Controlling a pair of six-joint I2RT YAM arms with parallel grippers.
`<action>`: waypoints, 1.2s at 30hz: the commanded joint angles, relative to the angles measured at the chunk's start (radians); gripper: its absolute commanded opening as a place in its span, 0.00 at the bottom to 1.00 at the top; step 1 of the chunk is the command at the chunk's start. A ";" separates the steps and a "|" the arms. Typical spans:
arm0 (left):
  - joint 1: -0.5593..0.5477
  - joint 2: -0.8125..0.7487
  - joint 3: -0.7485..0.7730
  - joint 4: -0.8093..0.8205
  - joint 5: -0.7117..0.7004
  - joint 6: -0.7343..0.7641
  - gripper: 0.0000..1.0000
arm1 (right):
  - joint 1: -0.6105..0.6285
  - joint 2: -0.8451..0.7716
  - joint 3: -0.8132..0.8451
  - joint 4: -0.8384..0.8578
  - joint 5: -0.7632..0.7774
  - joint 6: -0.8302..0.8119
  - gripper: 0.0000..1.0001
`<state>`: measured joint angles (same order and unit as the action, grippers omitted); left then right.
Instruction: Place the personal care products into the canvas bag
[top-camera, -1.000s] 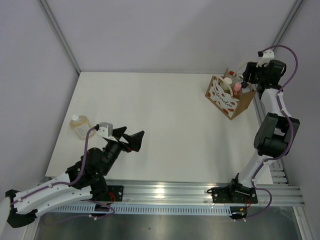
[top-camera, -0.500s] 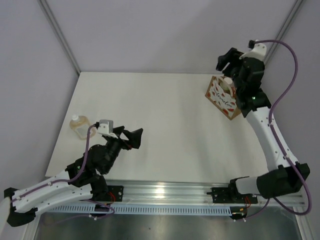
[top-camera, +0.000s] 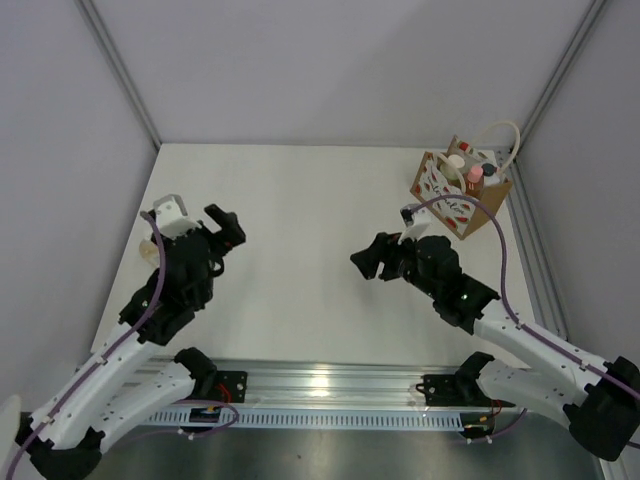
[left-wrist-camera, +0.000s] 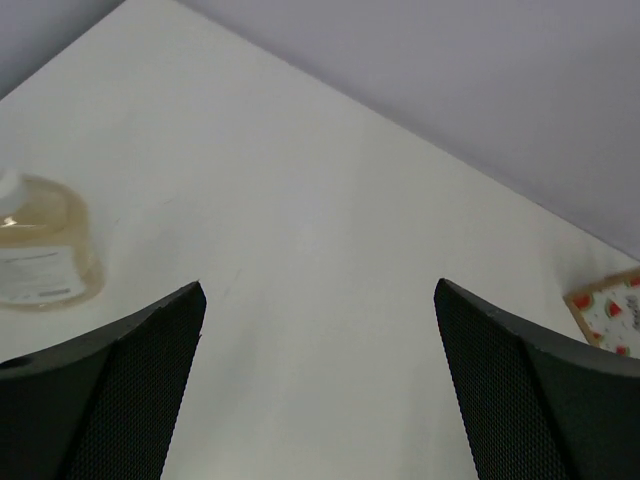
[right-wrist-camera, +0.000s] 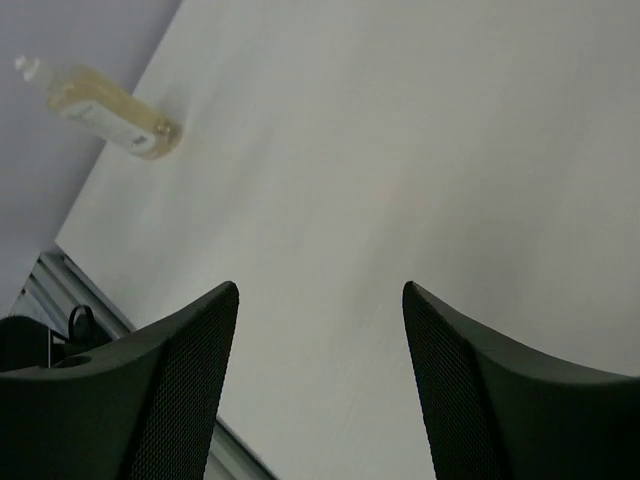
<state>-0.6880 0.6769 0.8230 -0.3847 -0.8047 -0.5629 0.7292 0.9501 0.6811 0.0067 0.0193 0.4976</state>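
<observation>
- The left gripper's (left-wrist-camera: 320, 400) two black fingers (left-wrist-camera: 110, 390) stand wide apart with nothing between them, only bare table below.
- From above, that left gripper (top-camera: 222, 245) hangs over the left side of the white table (top-camera: 300, 200), pointing towards the far right.
- Just off its left finger stands the squat amber flask (left-wrist-camera: 40, 250), white cap up and label facing the wrist camera. It is not touching the finger.
- In the top view the left arm hides most of the flask, which sits close to the table's left edge, well apart from the bag.
- The right gripper's (right-wrist-camera: 320, 390) fingers (right-wrist-camera: 160, 390) are also apart and hold nothing, with plain tabletop showing through the gap.
- Seen from above, the right gripper (top-camera: 372, 258) hovers over the middle of the table, right of centre, aimed leftwards. The flask (right-wrist-camera: 110, 105) shows far ahead of it in its wrist view.
- The canvas bag (top-camera: 460, 195) stands in the table's far right corner, its printed white panel facing the arms and one thick rope handle (top-camera: 503, 135) arching up behind.
- Three bottles stand inside the bag: a cream cap (top-camera: 456, 162), a pink cap (top-camera: 474, 174) on an orange body, and a black cap (top-camera: 489, 168).
- A corner of the bag (left-wrist-camera: 605, 310) also peeks in at the right edge of the left wrist view.
</observation>
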 joint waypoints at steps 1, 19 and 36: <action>0.203 0.056 0.094 -0.190 0.048 -0.170 0.99 | 0.018 -0.008 -0.031 0.111 -0.062 0.053 0.71; 0.685 0.529 0.393 -0.718 0.101 -0.813 0.99 | 0.200 -0.016 -0.104 0.182 -0.042 0.041 0.71; 0.826 0.886 0.593 -0.872 0.056 -0.974 0.99 | 0.223 0.006 -0.101 0.203 -0.110 0.059 0.72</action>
<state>0.1108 1.5360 1.3781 -1.2198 -0.7040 -1.4734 0.9421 0.9524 0.5758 0.1555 -0.0658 0.5495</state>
